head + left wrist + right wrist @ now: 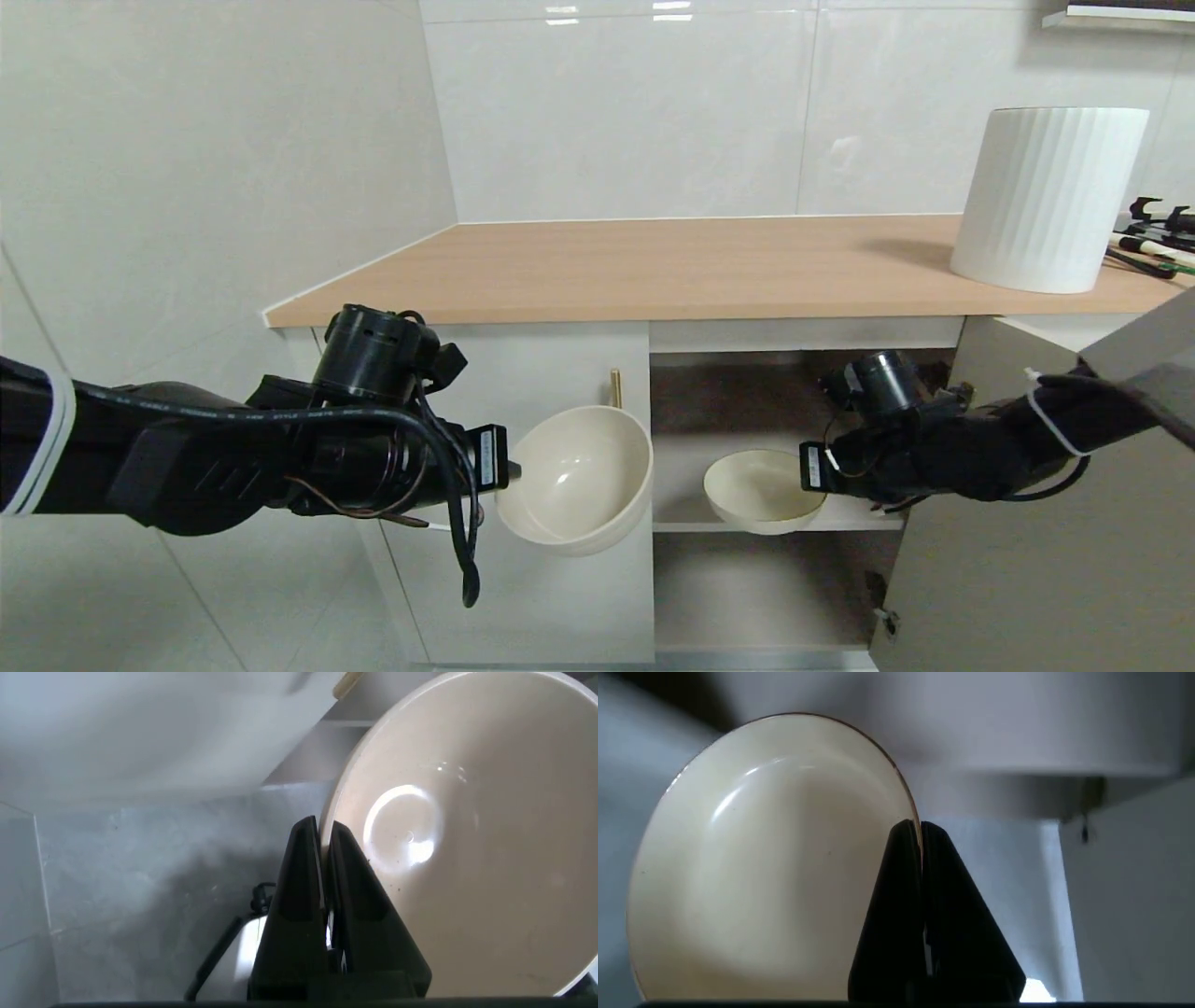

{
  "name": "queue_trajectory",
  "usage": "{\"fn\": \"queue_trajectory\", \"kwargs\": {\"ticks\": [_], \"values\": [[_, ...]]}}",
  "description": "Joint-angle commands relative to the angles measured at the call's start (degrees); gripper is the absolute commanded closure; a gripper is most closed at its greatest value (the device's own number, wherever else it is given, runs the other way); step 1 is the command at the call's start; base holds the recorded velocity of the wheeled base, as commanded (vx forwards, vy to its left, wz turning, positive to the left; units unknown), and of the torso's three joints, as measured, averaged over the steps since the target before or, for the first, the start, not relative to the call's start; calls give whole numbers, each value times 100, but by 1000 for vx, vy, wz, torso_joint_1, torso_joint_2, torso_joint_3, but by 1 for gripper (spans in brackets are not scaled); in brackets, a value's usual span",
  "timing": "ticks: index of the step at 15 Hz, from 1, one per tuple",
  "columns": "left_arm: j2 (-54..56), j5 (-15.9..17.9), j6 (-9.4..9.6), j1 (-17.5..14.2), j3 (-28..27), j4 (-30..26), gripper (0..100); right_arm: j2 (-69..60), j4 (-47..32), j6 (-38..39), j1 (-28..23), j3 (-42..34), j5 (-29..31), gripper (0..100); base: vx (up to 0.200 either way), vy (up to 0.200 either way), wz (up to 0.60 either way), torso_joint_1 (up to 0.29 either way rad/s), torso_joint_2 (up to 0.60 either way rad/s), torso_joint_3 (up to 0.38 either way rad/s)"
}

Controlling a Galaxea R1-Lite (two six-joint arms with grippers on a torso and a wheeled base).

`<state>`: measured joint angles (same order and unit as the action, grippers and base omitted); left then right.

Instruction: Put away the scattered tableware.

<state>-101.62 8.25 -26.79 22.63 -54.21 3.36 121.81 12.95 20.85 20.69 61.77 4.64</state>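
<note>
Gripping the deep bowl (583, 481) by its rim, the left gripper (513, 469) holds it tilted before the closed door (560, 364). Right gripper (812, 474) is clamped on the rim of the shallow bowl (758, 485) at the front edge of the shelf (681, 511) in the open cupboard; contact with the shelf unclear. Above, counter (653, 271); at its right end, a white ribbed container (1050, 196).

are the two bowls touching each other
Apart. Head view shows a plain gap between the left bowl before the shut door and the right bowl in the open cabinet.
</note>
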Motion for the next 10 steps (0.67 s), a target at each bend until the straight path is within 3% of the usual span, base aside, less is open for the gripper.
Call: {"fn": "queue_trajectory", "kwargs": {"ticks": [1,3,10], "values": [[-33,1,-1,5,-2,6,100,1117,402,7,-56,345,335,100,0,0,0,0,0,0],[-33,1,-1,14,-2,6,100,1706,428,69,-126,916,713,100,0,0,0,0,0,0],[-77,-17,-10,23,-2,6,100,2681,15,104,-575,2366,1170,100,0,0,0,0,0,0]]}}
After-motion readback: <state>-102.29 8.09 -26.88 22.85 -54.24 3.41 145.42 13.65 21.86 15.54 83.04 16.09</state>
